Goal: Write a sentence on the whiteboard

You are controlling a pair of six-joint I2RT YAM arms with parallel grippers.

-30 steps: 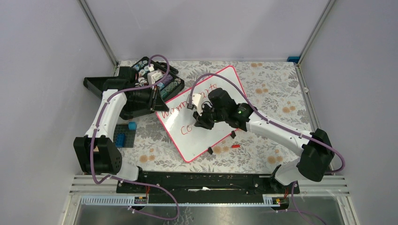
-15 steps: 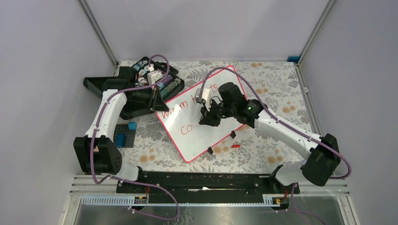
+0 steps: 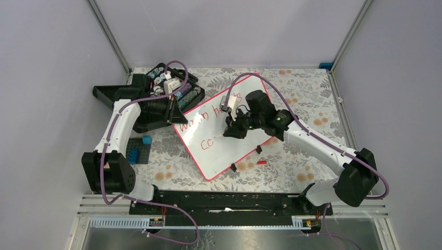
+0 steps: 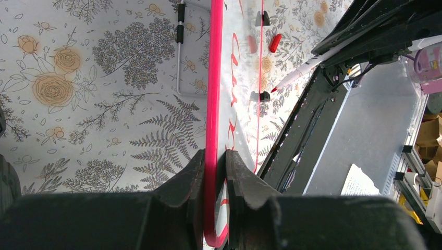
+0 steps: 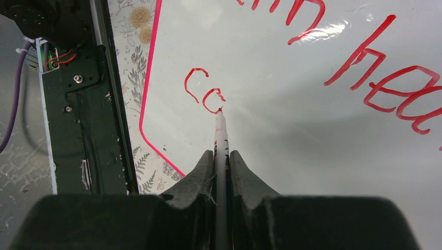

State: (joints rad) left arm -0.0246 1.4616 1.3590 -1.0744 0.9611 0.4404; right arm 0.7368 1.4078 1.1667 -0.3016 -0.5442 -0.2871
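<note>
Floral-cloth table, grey walls. Whiteboard long axis runs diag. from left gripper, which pinches its rim, twd far right. Right gripper clamps marker, tip fwd touching sentence at "Co".

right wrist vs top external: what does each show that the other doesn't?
Right wrist only: a close view of the marker clamped in the right gripper, with its tip at the second letter of the lower line, which reads "co".

Top external only: the left gripper at the board's left corner, the open black case behind it, a small red cap on the table beside the board, and the board's full tilted outline.

Both: the whiteboard and the sentence in red, not yet finished.
</note>
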